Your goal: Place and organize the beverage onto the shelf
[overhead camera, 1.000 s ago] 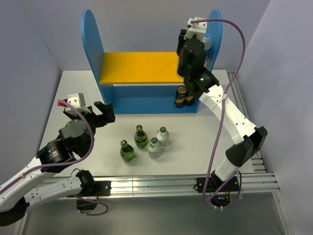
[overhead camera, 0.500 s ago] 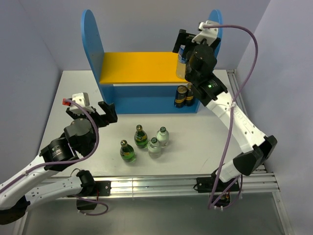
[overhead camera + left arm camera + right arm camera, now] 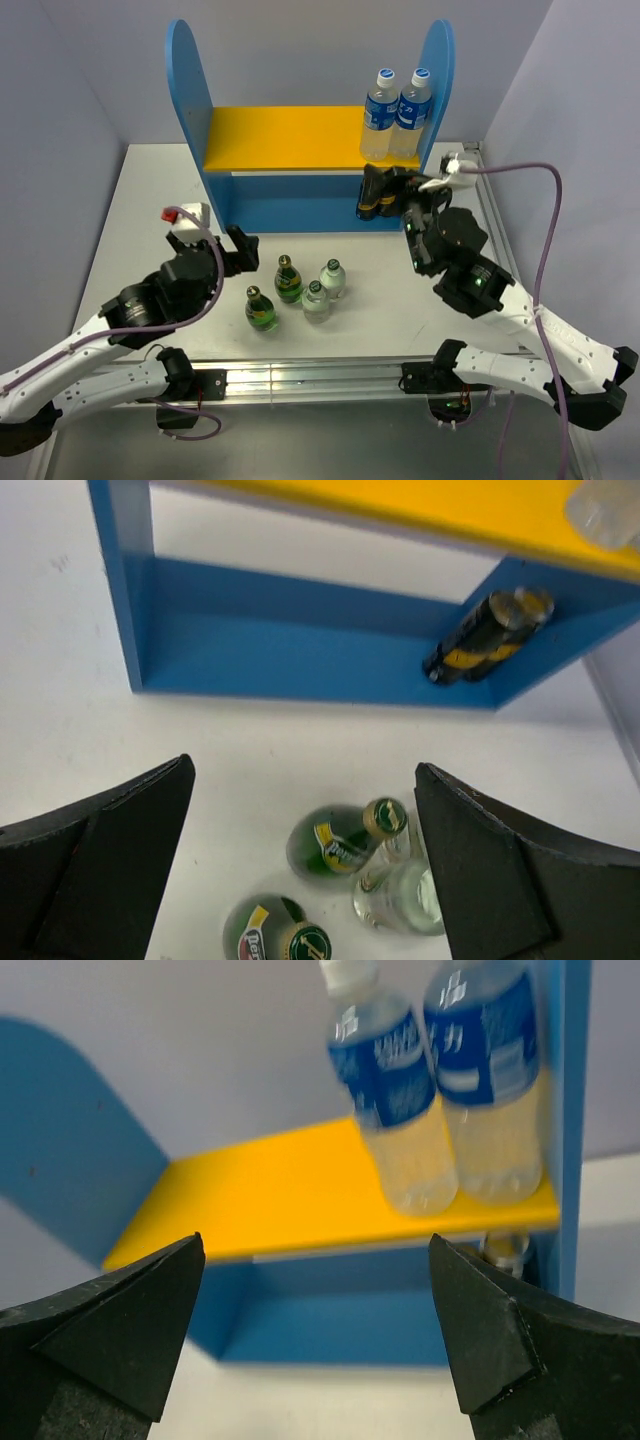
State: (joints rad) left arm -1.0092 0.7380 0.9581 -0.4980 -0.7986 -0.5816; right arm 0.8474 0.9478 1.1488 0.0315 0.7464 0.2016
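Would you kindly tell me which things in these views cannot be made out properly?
- Top view: the dark cans on the lower level of the shelf are partly covered by the right end effector; their count is unclear.
- Right wrist view: the print on the water bottles is blurred.
- Left wrist view: one green bottle is cut off by the bottom edge.

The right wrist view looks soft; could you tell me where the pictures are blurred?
Right wrist view: the water bottles and yellow board are blurred. Left wrist view: the green bottles are fairly sharp. Top external view: crisp, evenly lit.
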